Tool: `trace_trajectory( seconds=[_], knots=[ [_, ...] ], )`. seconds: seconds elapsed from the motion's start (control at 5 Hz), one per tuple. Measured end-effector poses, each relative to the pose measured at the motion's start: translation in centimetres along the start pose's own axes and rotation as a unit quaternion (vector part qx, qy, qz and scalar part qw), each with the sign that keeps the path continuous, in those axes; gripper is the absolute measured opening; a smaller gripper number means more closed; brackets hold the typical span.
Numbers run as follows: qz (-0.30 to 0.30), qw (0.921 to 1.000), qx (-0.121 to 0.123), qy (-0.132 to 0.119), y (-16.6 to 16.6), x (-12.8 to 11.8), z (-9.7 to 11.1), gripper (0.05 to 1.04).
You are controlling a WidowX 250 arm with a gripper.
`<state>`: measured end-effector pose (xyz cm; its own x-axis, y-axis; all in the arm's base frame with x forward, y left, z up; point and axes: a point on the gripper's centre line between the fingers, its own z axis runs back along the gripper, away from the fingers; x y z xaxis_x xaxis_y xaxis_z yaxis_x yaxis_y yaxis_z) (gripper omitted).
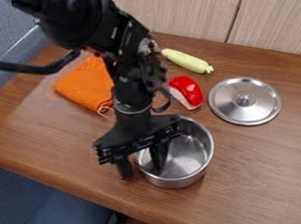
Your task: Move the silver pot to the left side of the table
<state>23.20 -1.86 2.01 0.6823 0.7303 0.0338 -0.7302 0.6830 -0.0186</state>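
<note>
The gripper (142, 164) hangs over the left wall of the silver pot (190, 155), near the table's front edge. Its fingers stand apart, one outside the pot on the left and the other inside the rim, with the wall between them. The pot is upright and uncovered, and its upper left rim is partly hidden behind the gripper.
A silver lid (259, 104) lies on the table (273, 172) to the upper right of the pot. Behind the pot are a red and white toy (188, 90) and a pale green toy vegetable (187, 60). An orange cloth (87, 85) lies at the upper left.
</note>
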Motion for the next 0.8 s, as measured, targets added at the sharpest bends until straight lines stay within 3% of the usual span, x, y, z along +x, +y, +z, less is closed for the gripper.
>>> trace_trajectory(
  seconds=[0.2, 0.4, 0.6, 0.8],
  knots=[
    [-0.004, 1.0000, 0.005, -0.002, 0.08, 0.11, -0.15, 0.359],
    [-0.007, 1.0000, 0.004, -0.002, 0.04, 0.13, -0.16, 0.165],
    [-0.012, 0.9999, -0.009, -0.001, -0.27, 0.00, -0.15, 0.094],
    [-0.016, 0.9998, -0.012, 0.002, -0.24, -0.05, -0.13, 0.090]
  ],
)
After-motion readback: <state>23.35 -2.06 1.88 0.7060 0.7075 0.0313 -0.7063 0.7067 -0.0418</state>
